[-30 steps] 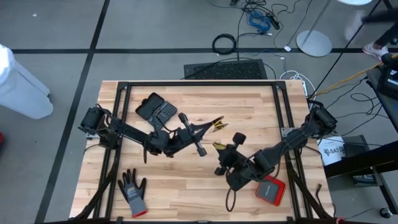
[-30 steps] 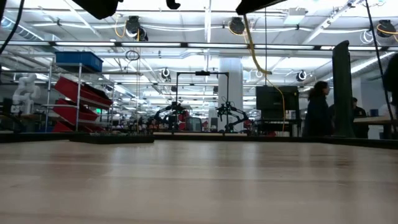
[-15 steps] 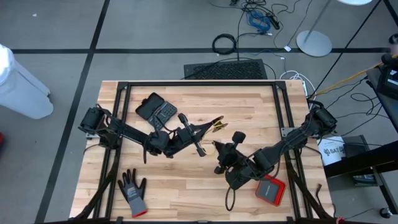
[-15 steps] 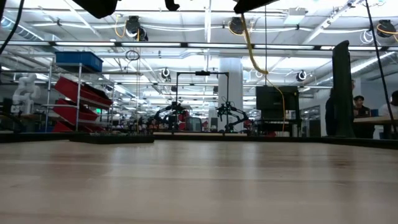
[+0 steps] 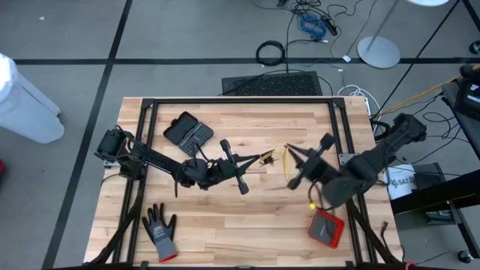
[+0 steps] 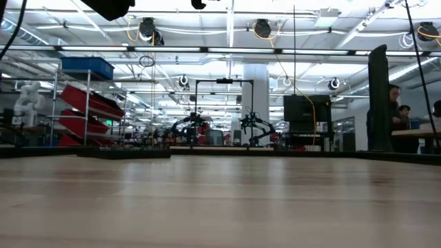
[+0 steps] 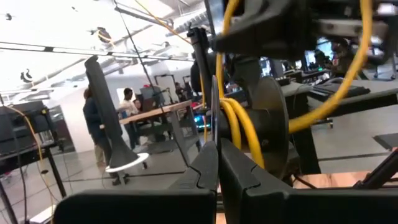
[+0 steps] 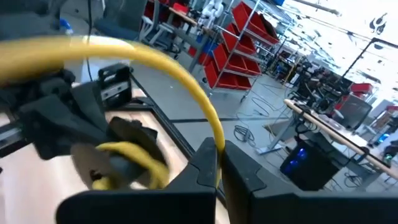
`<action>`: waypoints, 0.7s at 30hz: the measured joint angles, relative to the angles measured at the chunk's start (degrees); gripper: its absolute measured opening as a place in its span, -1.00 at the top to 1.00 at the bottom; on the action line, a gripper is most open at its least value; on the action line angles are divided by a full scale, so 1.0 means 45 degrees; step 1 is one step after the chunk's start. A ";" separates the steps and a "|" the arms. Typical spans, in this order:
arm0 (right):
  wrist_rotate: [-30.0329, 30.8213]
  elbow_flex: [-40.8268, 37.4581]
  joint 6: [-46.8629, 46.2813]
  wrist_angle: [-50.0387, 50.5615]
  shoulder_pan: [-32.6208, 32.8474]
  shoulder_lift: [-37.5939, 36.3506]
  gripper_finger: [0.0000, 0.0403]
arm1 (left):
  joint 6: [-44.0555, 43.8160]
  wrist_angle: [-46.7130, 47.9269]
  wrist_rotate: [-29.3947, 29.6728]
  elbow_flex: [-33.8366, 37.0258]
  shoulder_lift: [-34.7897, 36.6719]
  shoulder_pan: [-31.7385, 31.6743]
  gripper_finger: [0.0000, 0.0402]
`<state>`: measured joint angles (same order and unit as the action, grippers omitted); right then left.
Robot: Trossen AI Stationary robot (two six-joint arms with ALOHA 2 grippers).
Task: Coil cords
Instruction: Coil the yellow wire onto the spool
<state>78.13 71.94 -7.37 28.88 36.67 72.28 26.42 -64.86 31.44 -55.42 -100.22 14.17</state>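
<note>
The yellow cord (image 5: 275,157) is held in the air over the table's (image 5: 247,217) middle, strung between both grippers. It is pinched by the left gripper (image 5: 259,157), where several loops are gathered, and by the right gripper (image 5: 289,154), from which one strand arcs away. A grey glove (image 5: 160,230), a black case (image 5: 188,131) and a red box (image 5: 327,227) are seen on the table.

Bare tabletop (image 5: 300,124) lies along the far edge, while the black case, glove (image 5: 160,230) and red box (image 5: 326,227) crowd the other sides.
</note>
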 joint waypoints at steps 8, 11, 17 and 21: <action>-0.0022 0.0000 0.0850 -0.0075 0.0038 -0.0938 1.00 | -0.0124 0.0309 -0.0595 0.0000 0.0010 -0.0005 0.99; -0.0050 0.0000 0.1038 -0.0073 0.0044 -0.0947 1.00 | -0.0114 0.0358 -0.0612 0.0000 0.0010 0.0000 0.99; -0.1136 0.0000 0.0060 0.0802 0.0052 -0.0881 1.00 | -0.0127 -0.0658 -0.0612 0.0000 0.0010 0.0095 0.99; -0.1766 -0.0005 -0.2775 0.3457 0.0057 -0.0473 1.00 | -0.0132 -0.1593 -0.0902 0.0000 0.0067 0.0378 0.99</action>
<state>70.18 71.92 -19.86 44.44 36.93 70.15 25.82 -72.02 27.38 -55.42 -99.92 15.87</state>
